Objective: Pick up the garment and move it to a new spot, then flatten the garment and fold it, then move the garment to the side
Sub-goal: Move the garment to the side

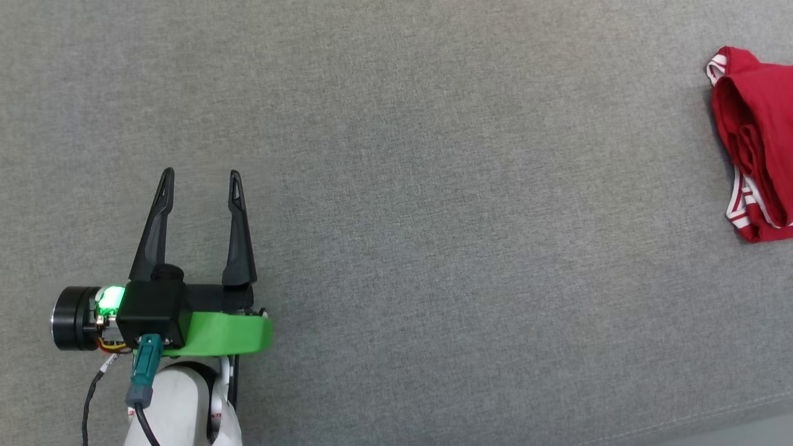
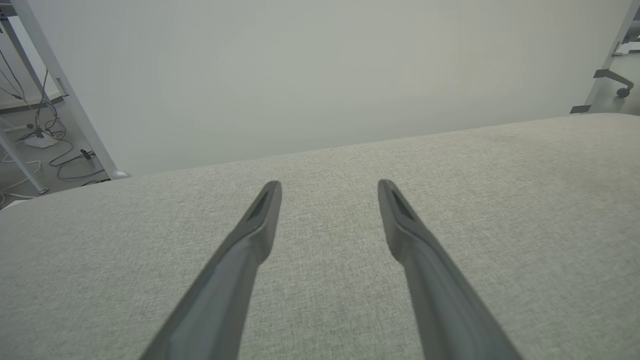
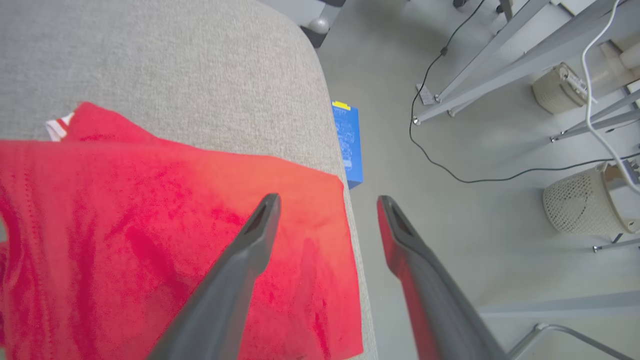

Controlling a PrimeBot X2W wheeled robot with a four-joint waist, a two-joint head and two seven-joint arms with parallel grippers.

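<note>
The garment [image 1: 756,139] is a red folded bundle with red-white striped trim, lying at the far right of the grey padded surface [image 1: 433,186]. My left gripper [image 1: 201,179] hovers open over bare fabric at the lower left, far from the garment, with nothing between its fingers. In the left wrist view that gripper [image 2: 330,186] also stands open above the surface. In the right wrist view my right gripper [image 3: 329,201] is open above the garment [image 3: 150,240], over its edge by the surface's rim. One finger is over the red cloth, the other over the floor. The letters and number are hidden.
Beyond the surface's rounded right edge lies grey floor with a blue box [image 3: 348,142], black cables [image 3: 470,170], metal frame legs [image 3: 500,65] and perforated baskets [image 3: 580,200]. A white wall [image 2: 320,70] stands behind the surface's far edge.
</note>
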